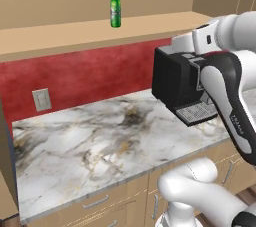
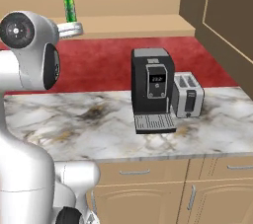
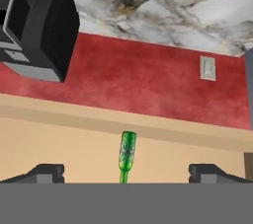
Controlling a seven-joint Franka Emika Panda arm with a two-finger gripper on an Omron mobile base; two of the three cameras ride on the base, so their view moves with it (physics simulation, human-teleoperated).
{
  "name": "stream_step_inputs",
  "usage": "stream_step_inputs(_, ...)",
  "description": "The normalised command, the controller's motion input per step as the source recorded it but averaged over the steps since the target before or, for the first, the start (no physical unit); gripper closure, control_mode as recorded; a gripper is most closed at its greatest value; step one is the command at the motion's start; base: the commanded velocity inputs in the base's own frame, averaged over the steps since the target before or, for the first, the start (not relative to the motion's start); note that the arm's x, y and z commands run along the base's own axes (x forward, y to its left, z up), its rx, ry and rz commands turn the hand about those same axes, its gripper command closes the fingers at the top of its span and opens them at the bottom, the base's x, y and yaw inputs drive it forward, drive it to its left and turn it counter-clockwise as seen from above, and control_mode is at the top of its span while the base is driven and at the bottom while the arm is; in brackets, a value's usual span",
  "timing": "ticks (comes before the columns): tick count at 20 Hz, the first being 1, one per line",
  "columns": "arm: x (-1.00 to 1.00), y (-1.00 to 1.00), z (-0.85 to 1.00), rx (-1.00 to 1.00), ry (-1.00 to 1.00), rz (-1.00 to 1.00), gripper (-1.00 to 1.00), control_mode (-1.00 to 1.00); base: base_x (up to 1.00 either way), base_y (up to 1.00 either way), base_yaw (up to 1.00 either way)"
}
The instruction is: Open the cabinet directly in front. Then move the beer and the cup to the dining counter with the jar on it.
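Observation:
The cabinet stands open, its tan shelf [image 1: 75, 33] bare to the room and a door [image 2: 227, 16] swung out at the right. The beer [image 1: 115, 6], a slim green bottle, stands upright on that shelf [image 2: 148, 25], near its back wall. The right base view has the beer [image 2: 69, 3] just above my gripper. My gripper [image 3: 128, 174] is open, its dark fingertips [image 3: 47, 173] wide apart. The hand view is rolled upside down, and in it the beer [image 3: 126, 161] sits between the tips, some way off. The cup, the dining counter and the jar are out of view.
A black coffee machine [image 1: 175, 83] stands on the marble worktop [image 1: 90, 141] under the shelf, with a silver toaster [image 2: 188, 94] to its right. A wall outlet [image 1: 42, 100] sits on the red wall. Tan drawers [image 2: 133, 178] run below the worktop.

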Motion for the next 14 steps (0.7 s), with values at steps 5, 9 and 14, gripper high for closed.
stream_step_inputs(5, 0.00, 0.03, 0.29, 0.00, 0.08, -0.04, -1.00, -1.00, 0.00, 0.00, 0.00)
stream_step_inputs(9, 0.00, 0.08, 0.12, 0.00, 0.01, -0.01, -1.00, -1.00, 0.00, 0.00, 0.00)
stream_step_inputs(14, 0.00, 0.09, 0.00, 0.00, -0.01, 0.00, -1.00, -1.00, 0.00, 0.00, 0.00)
